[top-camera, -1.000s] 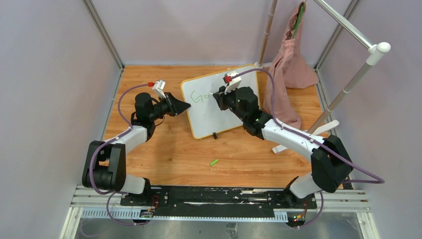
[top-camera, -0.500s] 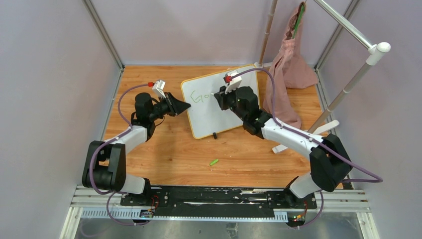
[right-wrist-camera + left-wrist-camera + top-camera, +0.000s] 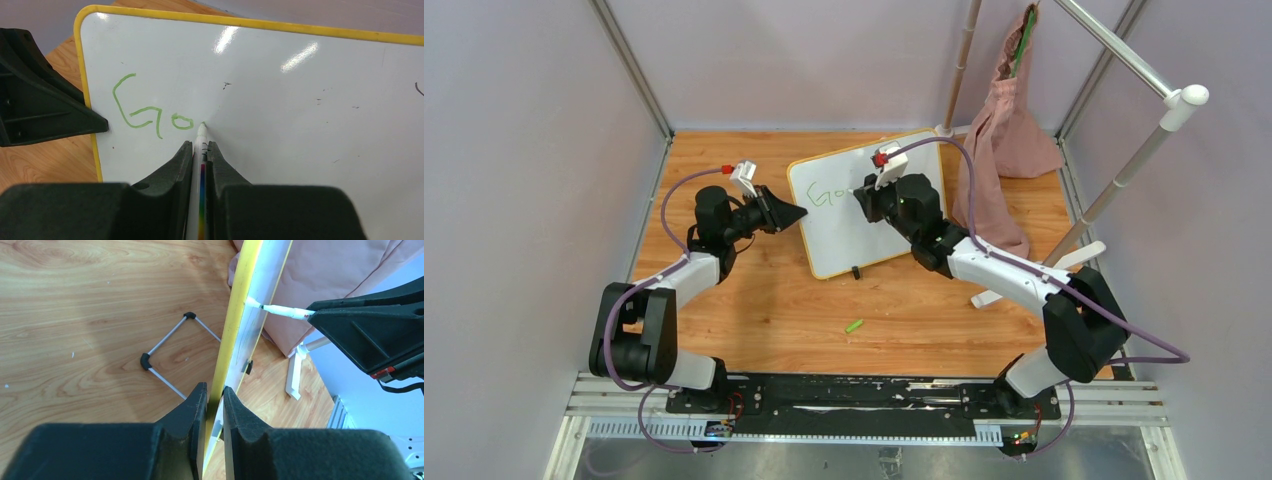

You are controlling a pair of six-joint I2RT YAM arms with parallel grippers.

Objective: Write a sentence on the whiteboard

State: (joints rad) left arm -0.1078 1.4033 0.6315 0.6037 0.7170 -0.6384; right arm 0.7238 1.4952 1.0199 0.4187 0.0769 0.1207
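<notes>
The whiteboard (image 3: pixel 864 230), white with a yellow frame, stands tilted on the wooden table. My left gripper (image 3: pixel 799 213) is shut on its left edge, and in the left wrist view the yellow frame (image 3: pixel 239 315) runs between the pads (image 3: pixel 215 390). My right gripper (image 3: pixel 861 192) is shut on a white marker with a rainbow stripe (image 3: pixel 202 134). The marker's tip touches the board (image 3: pixel 300 90) just right of the green letters "Go" (image 3: pixel 150 117). From the left wrist the marker (image 3: pixel 282 311) shows pressed against the board's face.
A small green cap (image 3: pixel 854 326) lies on the table in front of the board. A pink cloth bag (image 3: pixel 1004 130) hangs at the back right beside a white pole stand (image 3: pixel 1124 170). A wire stand (image 3: pixel 170 340) lies behind the board.
The right arm's elbow has shifted slightly left. The board, the writing and the left gripper look the same.
</notes>
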